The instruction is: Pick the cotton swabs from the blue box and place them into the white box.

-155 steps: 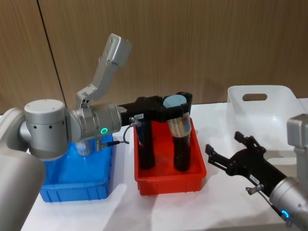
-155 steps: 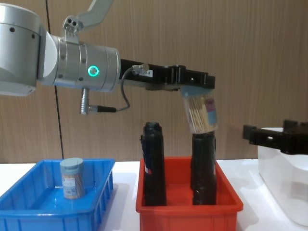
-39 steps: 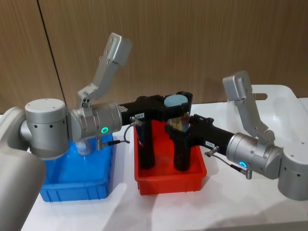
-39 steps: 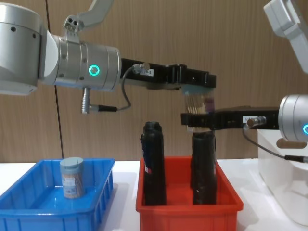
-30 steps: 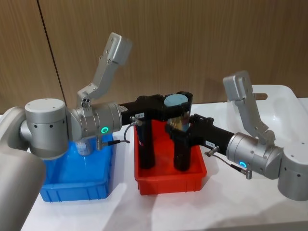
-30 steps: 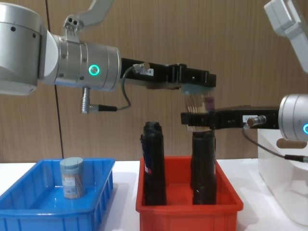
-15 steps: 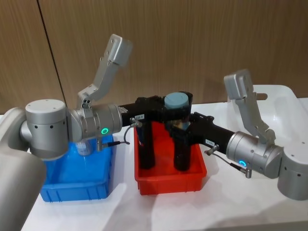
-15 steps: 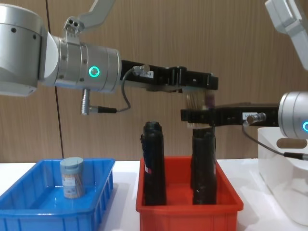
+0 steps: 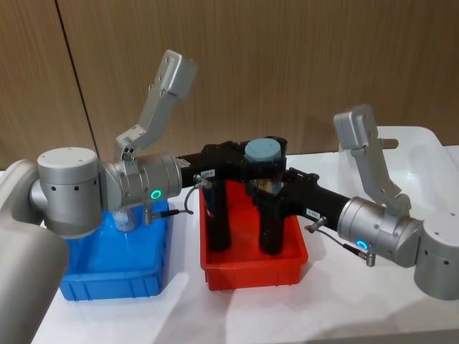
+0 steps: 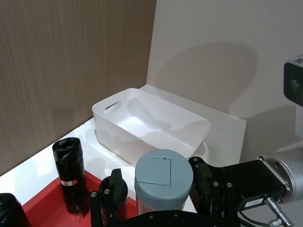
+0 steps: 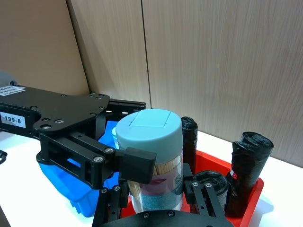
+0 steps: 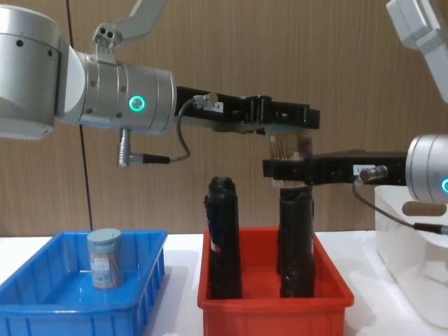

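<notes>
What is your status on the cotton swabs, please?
Cotton swabs jar midair over black cylinders in red bin, short of white box. Left gripper at its lid, right gripper shut on its body. Second jar in blue box.

Glossy plastic blue box [image 12: 70, 318]

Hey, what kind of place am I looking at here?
Likely a robotics test bench: a white table against a wood-panelled wall, a blue box, red bin and white box in a row, and the left hand and right hand both at one jar of cotton swabs.
</notes>
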Tool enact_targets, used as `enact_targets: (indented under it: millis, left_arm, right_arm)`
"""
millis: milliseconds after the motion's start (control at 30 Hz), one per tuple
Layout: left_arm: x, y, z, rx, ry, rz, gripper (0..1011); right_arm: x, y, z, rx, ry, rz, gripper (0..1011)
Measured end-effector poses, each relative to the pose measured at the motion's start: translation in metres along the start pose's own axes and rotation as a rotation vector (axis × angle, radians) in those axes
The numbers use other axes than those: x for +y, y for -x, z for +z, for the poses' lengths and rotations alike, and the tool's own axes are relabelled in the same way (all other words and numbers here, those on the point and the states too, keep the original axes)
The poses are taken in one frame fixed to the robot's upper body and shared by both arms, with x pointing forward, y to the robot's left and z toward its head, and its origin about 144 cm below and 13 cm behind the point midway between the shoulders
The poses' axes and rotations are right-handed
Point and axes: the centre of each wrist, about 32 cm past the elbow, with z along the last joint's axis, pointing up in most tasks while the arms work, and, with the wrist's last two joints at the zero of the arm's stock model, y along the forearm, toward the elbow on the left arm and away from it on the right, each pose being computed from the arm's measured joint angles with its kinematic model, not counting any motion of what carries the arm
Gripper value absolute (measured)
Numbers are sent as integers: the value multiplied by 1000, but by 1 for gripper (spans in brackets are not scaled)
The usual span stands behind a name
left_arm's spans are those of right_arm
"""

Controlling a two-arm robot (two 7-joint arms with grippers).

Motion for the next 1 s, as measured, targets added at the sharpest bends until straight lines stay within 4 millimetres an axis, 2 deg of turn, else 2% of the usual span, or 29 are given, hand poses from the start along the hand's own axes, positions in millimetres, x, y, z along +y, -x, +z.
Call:
enact_targets:
  millis: [400, 1000]
  left_arm:
    - [0, 0, 0, -1, 2, 0, 1000]
    - [0, 0, 0, -1, 2, 0, 999]
  right_arm:
    - [-2, -3, -6, 13, 11, -20, 642]
    - [-12, -22, -23, 43, 39, -116, 641]
